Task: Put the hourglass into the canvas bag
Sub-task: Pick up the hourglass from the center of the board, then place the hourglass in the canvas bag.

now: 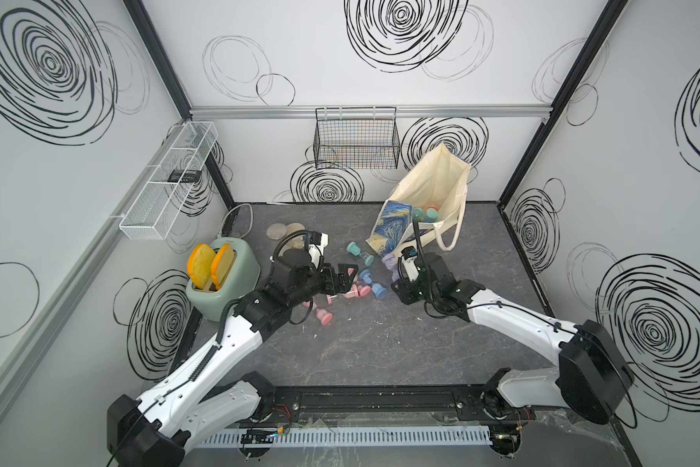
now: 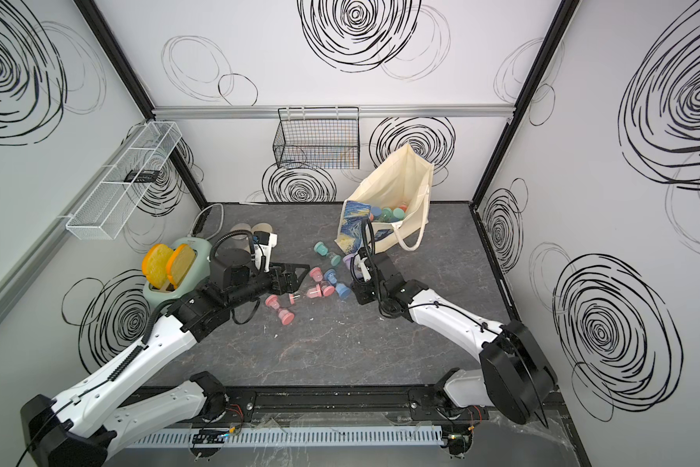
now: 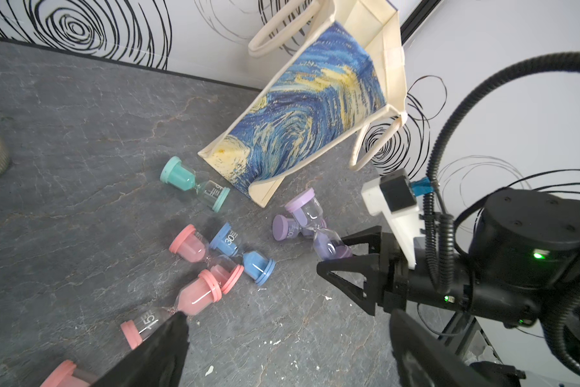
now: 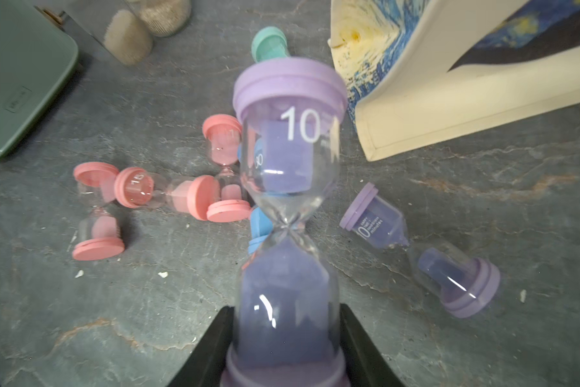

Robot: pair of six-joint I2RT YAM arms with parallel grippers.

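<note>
The grasp is made and the carry is the step in hand. The right gripper (image 4: 286, 315) is clamped on the lower bulb of a purple hourglass (image 4: 287, 217) marked 10, just above its end cap. The rest of the glass sticks out ahead of the jaws, low over the table and just beside the bottom corner of the canvas bag (image 1: 433, 178).

The left gripper (image 1: 346, 279) hovers over the pink hourglasses (image 3: 194, 298) with its fingers apart and nothing between them.

The bag leans toward the back wall with its mouth open upward, and a few hourglasses (image 1: 425, 212) lie inside. A 2nd purple hourglass (image 4: 419, 251) lies on the table close to the held one, and a blue one (image 3: 241, 253) and a teal one (image 3: 194, 182) lie nearby.

The next move likely calls for a clean lift clear of these neighbours, then a swing up and over the printed side to the mouth — high enough to clear the rim and the loose handle. Held by 1 end, the glass could pivot, so a steady carry seems wise.
</note>
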